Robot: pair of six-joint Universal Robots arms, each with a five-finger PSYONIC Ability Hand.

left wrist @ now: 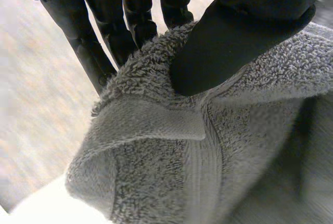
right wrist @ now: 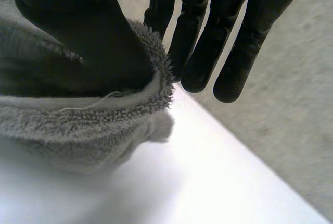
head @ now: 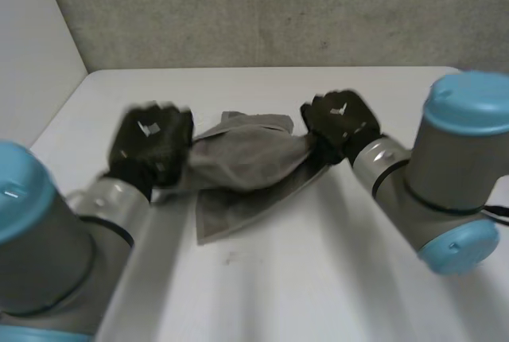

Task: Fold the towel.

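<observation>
My left hand (head: pixel 151 147) and right hand (head: pixel 340 123) each pinch one end of the towel (head: pixel 246 163) between thumb and fingers, holding it slack over the surface (head: pixel 318 278), still, I judge, shaking it out to spread it.

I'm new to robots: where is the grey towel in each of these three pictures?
Head view: towel stretched between left robot hand and right robot hand.
Left wrist view: towel pinched under the thumb.
Right wrist view: towel pinched under the thumb.
Shared landmark: the white table.
</observation>
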